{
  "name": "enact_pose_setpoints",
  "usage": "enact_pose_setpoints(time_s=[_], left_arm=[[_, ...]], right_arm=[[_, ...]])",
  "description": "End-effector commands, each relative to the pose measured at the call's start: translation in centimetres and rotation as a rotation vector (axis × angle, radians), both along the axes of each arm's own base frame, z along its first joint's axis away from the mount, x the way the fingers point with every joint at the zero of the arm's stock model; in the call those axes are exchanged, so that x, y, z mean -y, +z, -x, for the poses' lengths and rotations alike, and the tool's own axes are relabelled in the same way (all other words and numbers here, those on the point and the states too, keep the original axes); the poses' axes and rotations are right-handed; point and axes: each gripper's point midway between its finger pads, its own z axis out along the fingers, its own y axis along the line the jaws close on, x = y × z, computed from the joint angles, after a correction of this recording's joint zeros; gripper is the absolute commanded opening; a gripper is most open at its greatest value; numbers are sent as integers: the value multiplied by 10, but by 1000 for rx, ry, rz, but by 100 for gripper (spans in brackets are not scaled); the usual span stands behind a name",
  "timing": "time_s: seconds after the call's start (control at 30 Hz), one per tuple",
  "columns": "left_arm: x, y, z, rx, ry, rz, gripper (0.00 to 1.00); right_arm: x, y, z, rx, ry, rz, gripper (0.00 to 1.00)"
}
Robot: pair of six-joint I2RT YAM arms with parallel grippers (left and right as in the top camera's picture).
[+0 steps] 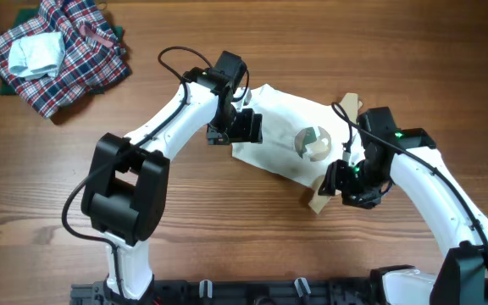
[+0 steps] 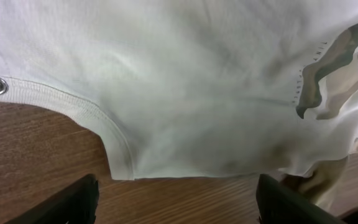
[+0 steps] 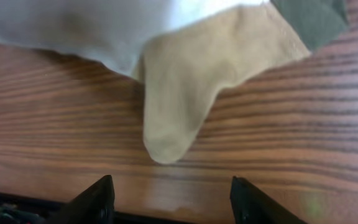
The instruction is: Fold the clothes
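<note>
Garment (image 1: 282,119) flat on desk (image 1: 227,237)
Both wide apart, empty: left claw (image 2: 176,199) at its hem, right claw (image 3: 173,196) near tan sleeve (image 3: 185,93).

Soft matt cloth garment (image 1: 282,127) on smooth, grained wood table (image 1: 227,229).

Between our left claw (image 1: 242,127) and right claw (image 1: 340,181) lies the small white-and-tan soft garment (image 1: 286,127) on the wooden worktop (image 1: 227,220). Well behind to the left, a pale folded cloth piece (image 1: 36,52) sits on the red-blue-white plaid cloth heap (image 1: 74,68).
</note>
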Motion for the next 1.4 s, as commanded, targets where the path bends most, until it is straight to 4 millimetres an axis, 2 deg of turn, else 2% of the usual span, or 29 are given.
enact_pose_setpoints(time_s=[0.0, 0.1, 0.23, 0.3, 0.47, 0.63, 0.73, 0.83, 0.97, 1.07, 1.2, 1.37], left_arm=[[5, 12, -6, 48, -25, 18, 81], [5, 12, -6, 49, -25, 18, 81], [6, 12, -8, 55, -25, 21, 81], [6, 12, -7, 54, -25, 21, 81], [5, 12, -7, 52, -25, 20, 81], [5, 12, -7, 51, -25, 19, 81], [5, 12, -7, 51, -25, 20, 81], [5, 12, -7, 51, -25, 19, 82], [5, 12, -6, 50, -25, 19, 82], [5, 12, -6, 50, -25, 19, 81], [5, 12, -6, 48, -25, 18, 82], [5, 12, -6, 48, -25, 18, 82]], right_arm=[[-3, -7, 19, -39, 37, -15, 61], [-23, -22, 33, -53, 60, -107, 58], [-39, -26, 22, 2, 53, -151, 56], [-38, -29, 18, 23, 57, -117, 56], [-18, -40, 13, 44, 10, 58, 55], [-15, -56, 15, 59, -36, 68, 55], [-25, -64, 14, 86, -36, 1, 50], [-29, -64, 10, 105, -37, -22, 43], [-29, -63, 10, 104, -43, -26, 20], [-30, -63, 12, 89, -58, -30, 7], [-39, -54, 15, 70, -54, -85, 4], [-66, -22, 9, 111, -37, -265, 5]])
